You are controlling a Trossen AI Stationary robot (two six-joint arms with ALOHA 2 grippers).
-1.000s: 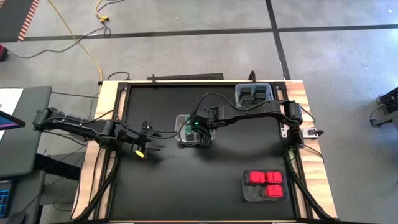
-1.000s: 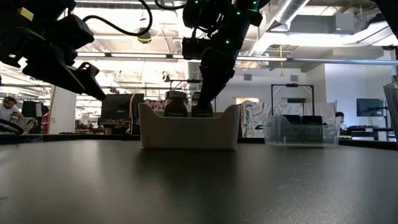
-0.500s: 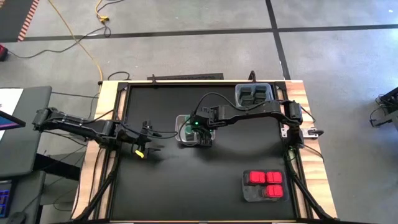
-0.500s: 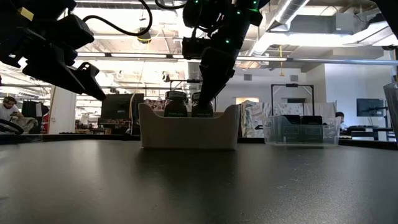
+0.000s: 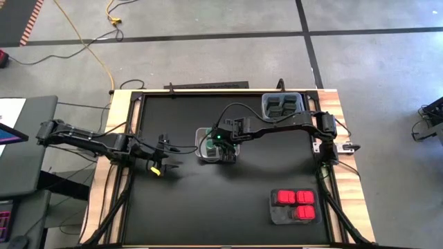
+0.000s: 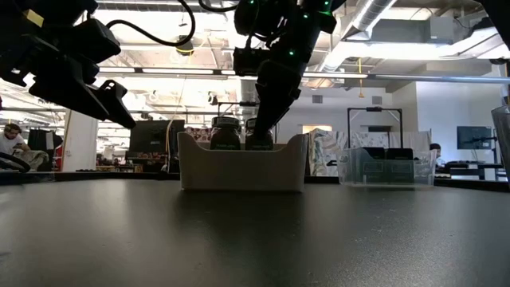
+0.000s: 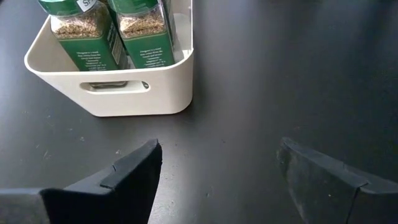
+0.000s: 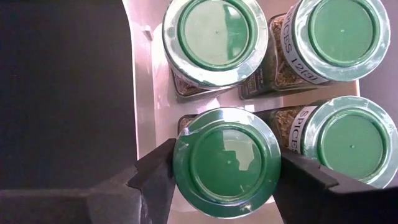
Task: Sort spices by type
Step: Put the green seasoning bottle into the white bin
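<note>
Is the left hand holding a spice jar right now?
No. The left hand is open and empty over bare table, short of the white bin.

Four green-lidded spice jars (image 8: 227, 163) stand in one white bin (image 5: 201, 153). Three red boxes (image 5: 294, 205) sit in one dark tray (image 5: 274, 216). One grey bin (image 5: 266, 105) holds four dark tins (image 5: 281, 106).

change: none | arms, tools, jars: same positions as before

Overhead, table-level, two wrist close-ups
</note>
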